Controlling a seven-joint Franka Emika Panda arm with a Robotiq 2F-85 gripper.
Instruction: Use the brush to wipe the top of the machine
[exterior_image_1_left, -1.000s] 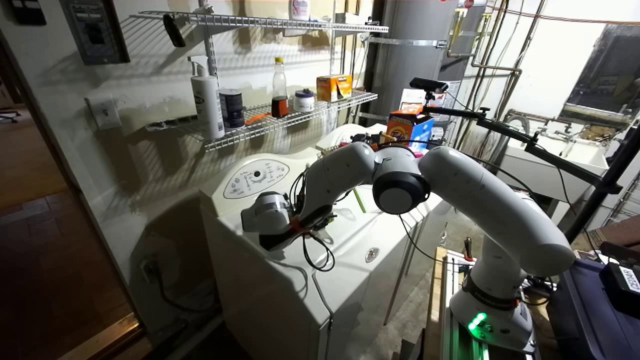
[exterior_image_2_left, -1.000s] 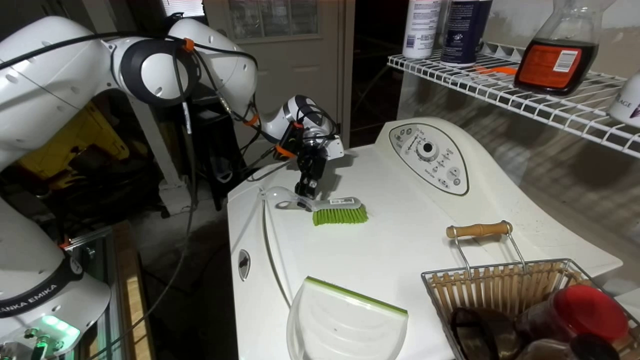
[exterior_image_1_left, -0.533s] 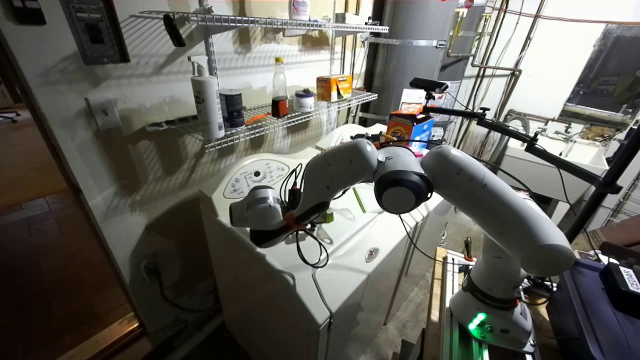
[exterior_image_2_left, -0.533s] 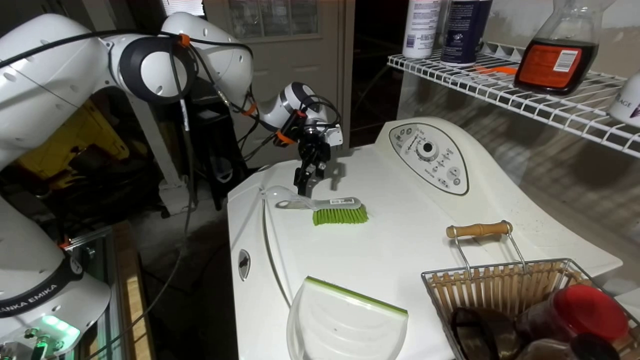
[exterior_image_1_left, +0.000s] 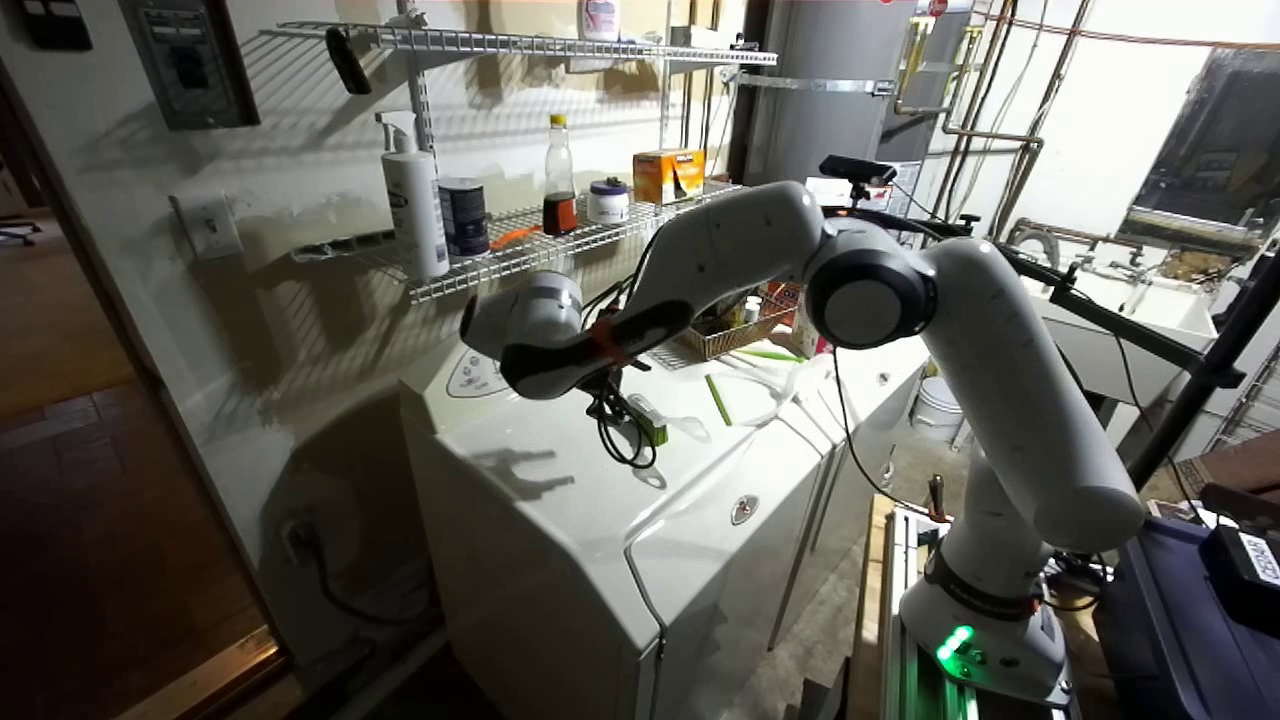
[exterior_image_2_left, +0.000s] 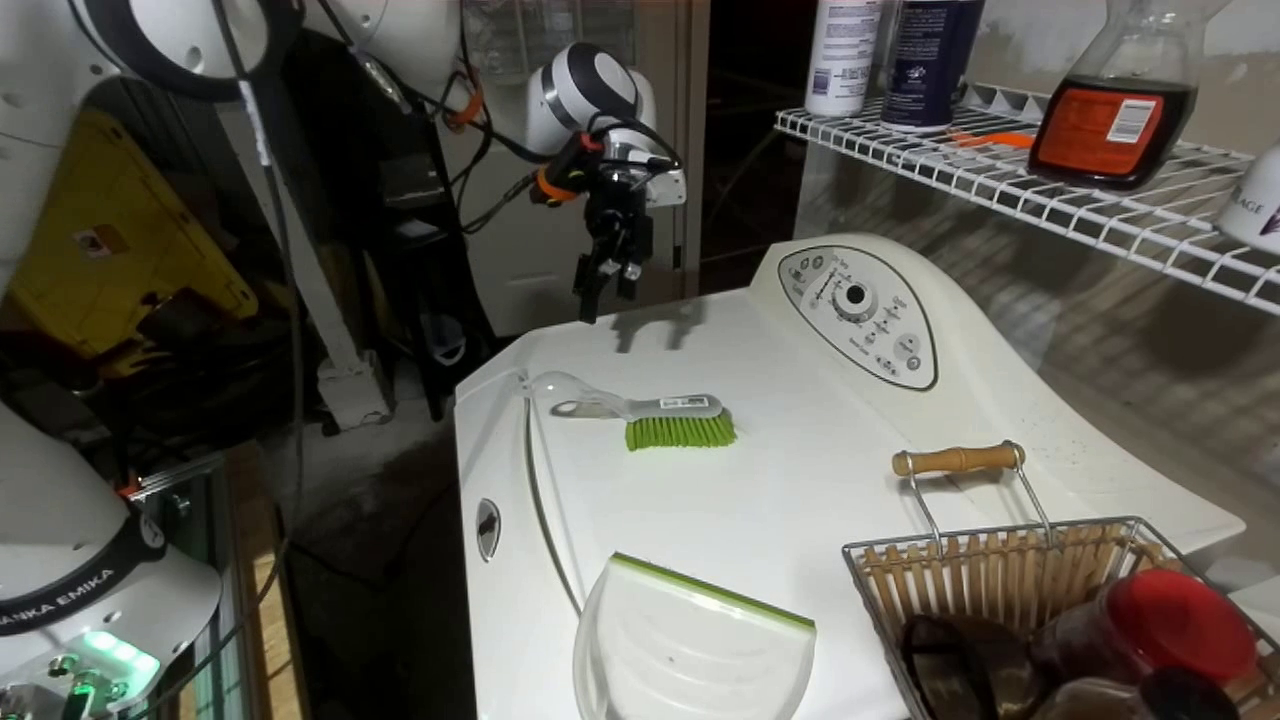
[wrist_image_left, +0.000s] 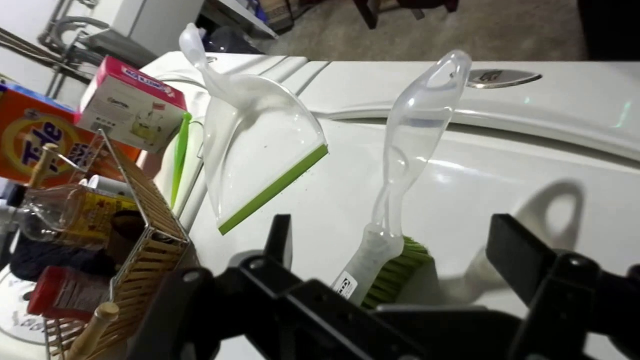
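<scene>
The brush (wrist_image_left: 371, 259), whose sticker (wrist_image_left: 345, 285) reads IKEA, stands on its green bristles on top of the machine (exterior_image_2_left: 800, 480), clear handle raised. The hand (wrist_image_left: 390, 241) hangs above and apart from it, fingers (wrist_image_left: 278, 240) spread wide. A dustpan (exterior_image_2_left: 700, 650) with a green lip lies near the brush. In the wrist view an orange box (wrist_image_left: 25, 135) says Tide, while the print on a pink-and-white box (wrist_image_left: 135, 110) near it is perhaps too blurred to trust. In an exterior view the arm's base (exterior_image_2_left: 110, 605) shows "ANKA EMIKA"; in an exterior view a white label (exterior_image_1_left: 1260, 556) on a black box (exterior_image_1_left: 1224, 572) reads CEDAR.
</scene>
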